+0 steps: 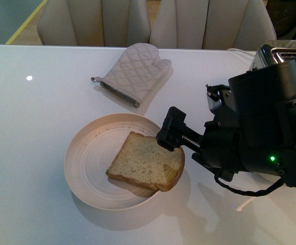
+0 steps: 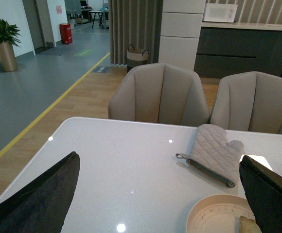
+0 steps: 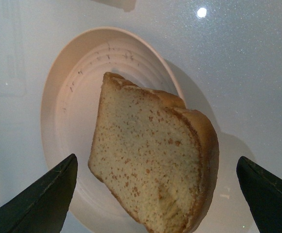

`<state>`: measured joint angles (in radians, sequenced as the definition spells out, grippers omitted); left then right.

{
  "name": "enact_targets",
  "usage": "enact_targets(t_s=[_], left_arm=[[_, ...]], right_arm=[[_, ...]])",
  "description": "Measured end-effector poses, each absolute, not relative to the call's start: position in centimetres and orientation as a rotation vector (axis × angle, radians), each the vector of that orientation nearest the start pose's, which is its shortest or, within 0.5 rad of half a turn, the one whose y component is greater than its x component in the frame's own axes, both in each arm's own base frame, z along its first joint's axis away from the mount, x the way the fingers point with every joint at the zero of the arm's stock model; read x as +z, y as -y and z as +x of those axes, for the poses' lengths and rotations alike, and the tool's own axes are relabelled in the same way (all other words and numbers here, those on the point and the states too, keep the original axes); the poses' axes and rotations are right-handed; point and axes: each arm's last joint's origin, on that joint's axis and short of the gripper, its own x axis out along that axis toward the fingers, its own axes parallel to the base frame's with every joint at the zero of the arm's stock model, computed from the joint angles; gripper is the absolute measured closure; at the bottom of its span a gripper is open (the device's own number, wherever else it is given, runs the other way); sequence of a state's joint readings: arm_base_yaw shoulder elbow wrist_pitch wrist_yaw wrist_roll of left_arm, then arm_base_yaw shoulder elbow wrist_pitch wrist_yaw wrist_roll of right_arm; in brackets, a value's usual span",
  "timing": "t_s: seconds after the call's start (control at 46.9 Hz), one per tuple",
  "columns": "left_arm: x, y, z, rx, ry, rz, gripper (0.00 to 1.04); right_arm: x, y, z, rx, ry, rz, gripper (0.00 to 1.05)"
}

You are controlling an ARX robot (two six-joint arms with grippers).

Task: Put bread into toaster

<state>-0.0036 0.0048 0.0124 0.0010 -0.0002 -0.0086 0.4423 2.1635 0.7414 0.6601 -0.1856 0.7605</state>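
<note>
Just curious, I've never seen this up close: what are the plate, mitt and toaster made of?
Plate: probably glazed ceramic, cream, soft sheen, raised rings. Mitt: matte beige fabric, quilted in diamond stitching, grey trim. Toaster: apparently metal, shiny chrome around its slots; mostly hidden behind the arm.
</note>
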Motion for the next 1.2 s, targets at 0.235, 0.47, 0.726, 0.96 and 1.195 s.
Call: enact_targets(t_s=[0.235,0.47,0.726,0.96,1.195], left_arm=[[16.7,0.0,9.7,-0.003,0.009,-0.009,0.07],[16.7,0.0,9.7,-0.003,0.009,-0.009,0.07],[16.7,0.0,9.7,-0.003,0.009,-0.009,0.07],[16.7,0.0,9.7,-0.003,0.009,-0.009,0.07],[16.7,0.0,9.7,-0.003,0.009,-0.009,0.07]], right_arm=[[0.3,-14.9,30.7,0.242,-0.994,0.653,0.09],[-0.3,-15.7,31.9,0.251,-1.001,0.693,0.21],[-0.2,-16.0,32.0,0.245,-1.008,0.712,0.76],[0.1,-15.8,31.7,0.238,-1.009,0.728,1.02],[6.1,-14.1,32.2,0.281,-0.853,0.781,1.02]])
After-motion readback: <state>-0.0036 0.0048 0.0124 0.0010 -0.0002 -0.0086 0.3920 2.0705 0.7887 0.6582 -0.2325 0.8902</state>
